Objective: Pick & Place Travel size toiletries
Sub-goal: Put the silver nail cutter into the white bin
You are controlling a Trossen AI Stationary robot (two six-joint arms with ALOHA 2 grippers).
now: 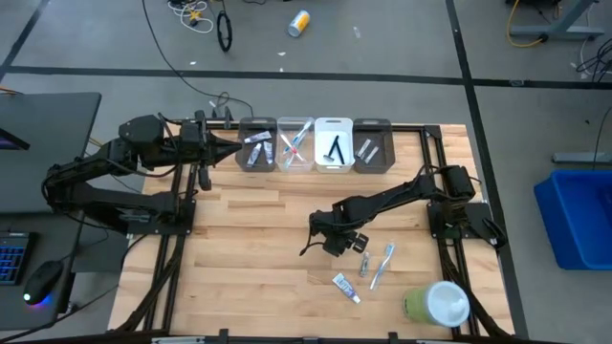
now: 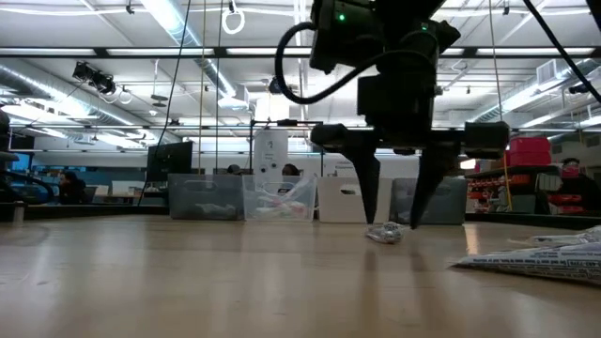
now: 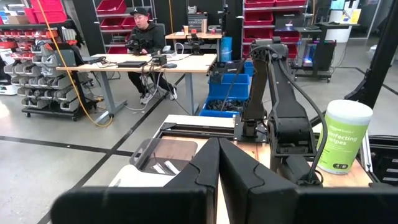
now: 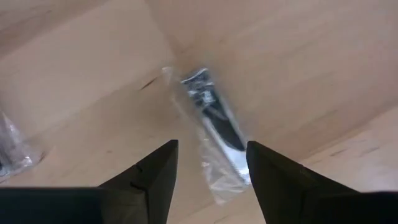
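- Hovering low over the table (image 1: 258, 239), the right gripper (image 4: 208, 171) has its fingers spread.
- A wrapped silver nail clipper lies flat between and just ahead of the fingertips, untouched.
- Step in hand: reaching to pick; next calls for dropping straight down and pinching the nail clipper.
- Left gripper (image 3: 217, 168) waits by the bins (image 1: 316, 145), fingers pressed together.

I am looking down on a pale wooden worktop (image 1: 249, 239). Four small bins (image 1: 315, 144) are sitting in a row along its far edge, holding wrapped toiletries. Nearer the right side, a wrapped nail clipper is lying flat on the wood, with a toothbrush (image 1: 384, 262) and a toothpaste tube (image 1: 346, 286) close by. A green-and-white wipes tub (image 1: 437, 304) is standing at the near right corner.
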